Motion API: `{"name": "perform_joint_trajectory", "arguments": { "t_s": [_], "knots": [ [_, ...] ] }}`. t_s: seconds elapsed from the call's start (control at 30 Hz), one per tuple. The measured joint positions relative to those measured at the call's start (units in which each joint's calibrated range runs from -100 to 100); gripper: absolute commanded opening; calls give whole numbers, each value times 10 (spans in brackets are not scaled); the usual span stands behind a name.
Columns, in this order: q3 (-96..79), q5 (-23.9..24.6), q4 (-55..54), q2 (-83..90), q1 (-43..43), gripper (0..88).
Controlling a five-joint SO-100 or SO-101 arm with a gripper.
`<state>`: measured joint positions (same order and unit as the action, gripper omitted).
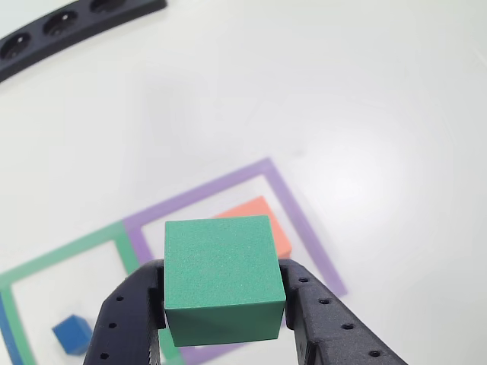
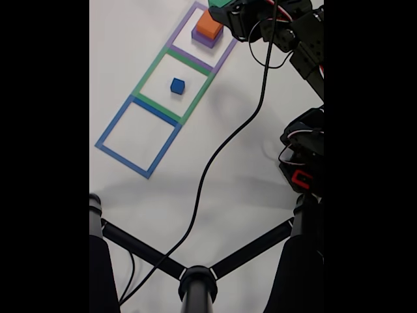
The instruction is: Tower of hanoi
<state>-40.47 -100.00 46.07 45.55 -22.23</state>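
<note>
My gripper (image 1: 224, 300) is shut on the green block (image 1: 222, 277), held in the air between its two black fingers. Below it, the salmon-orange block (image 1: 265, 220) lies inside the purple tape square (image 1: 293, 213). In the fixed view the orange block (image 2: 209, 24) sits on the flat purple block (image 2: 203, 39), and the gripper (image 2: 225, 5) holds the green block (image 2: 219, 2) at the top edge just above them. The small blue cube (image 1: 72, 334) (image 2: 177, 85) rests inside the green tape square (image 2: 172, 81).
A blue tape square (image 2: 138, 135) lies beside the green one. A black power strip (image 1: 53, 26) runs along the far edge. A black cable (image 2: 215, 156) crosses the white table, and a black camera stand (image 2: 195, 277) sits at the front.
</note>
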Motion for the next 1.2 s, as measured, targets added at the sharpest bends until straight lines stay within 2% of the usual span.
{"name": "perform_joint_trajectory", "arguments": {
  "t_s": [0.2, 0.4, 0.63, 1.2],
  "knots": [
    [187, 0, 241, 17, 37, 76],
    [311, 0, 370, 25, 84, 74],
    [359, 0, 421, 46, 138, 70],
    [321, 4, 434, 99, 299, 76]
  ]
}}
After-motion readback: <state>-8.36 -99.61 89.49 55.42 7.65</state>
